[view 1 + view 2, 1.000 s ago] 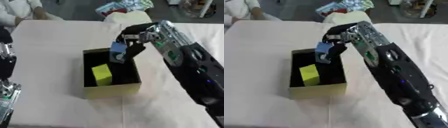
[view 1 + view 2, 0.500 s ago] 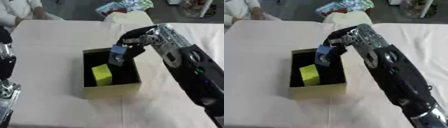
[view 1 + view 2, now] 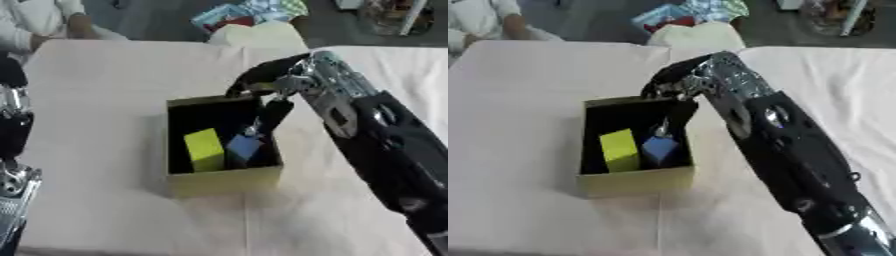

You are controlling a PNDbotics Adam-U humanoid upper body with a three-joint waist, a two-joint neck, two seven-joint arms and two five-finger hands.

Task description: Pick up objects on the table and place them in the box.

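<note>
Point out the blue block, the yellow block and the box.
blue block (image 3: 243, 148), left eye view, its upper face inside the box.
yellow block (image 3: 205, 149), left eye view, its top face.
box (image 3: 224, 182), left eye view, its near outer wall.

The worktop (image 3: 105, 90) is covered with a pale, pinkish-white cloth that spans nearly the whole view, its far edge running along the 12 o'clock side. One open box (image 3: 223, 180), olive-yellow outside and dark inside, rests directly on the cloth near the centre, offset slightly toward 9 o'clock in the right eye view. At the 12 o'clock edge a pale cream rounded item (image 3: 258, 36) sits at the border of the cloth, and whether it rests on the worktop or just behind it cannot be determined.
</note>
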